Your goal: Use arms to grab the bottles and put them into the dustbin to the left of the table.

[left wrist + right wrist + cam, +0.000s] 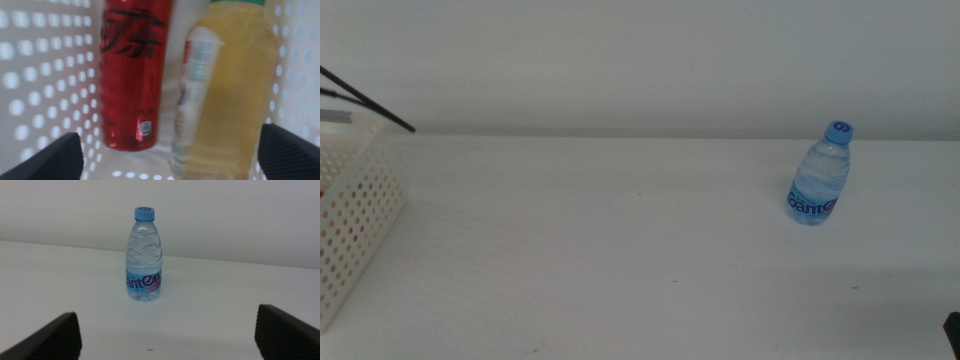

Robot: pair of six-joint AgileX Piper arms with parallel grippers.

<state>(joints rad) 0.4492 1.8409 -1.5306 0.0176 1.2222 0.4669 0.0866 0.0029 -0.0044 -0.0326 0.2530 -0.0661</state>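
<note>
Red soda can (131, 75) and yellow juice bottle (225, 90) lie in the white perforated dustbin (355, 215), at nine o'clock of the white table (600, 250). Left gripper (170, 152) hangs spread above them. Right gripper (167, 330), spread and empty, faces the upright clear blue-capped water bottle (819, 175) at three o'clock; closing in looks next.

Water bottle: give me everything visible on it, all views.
The water bottle is small, clear ribbed plastic with a blue cap and a blue label band low on its body. It looks full, is capped, and stands upright on the white table toward the right side, with nothing touching it. The right wrist view shows it ahead of the open right gripper, still well apart. It is not yet in the dustbin.
</note>
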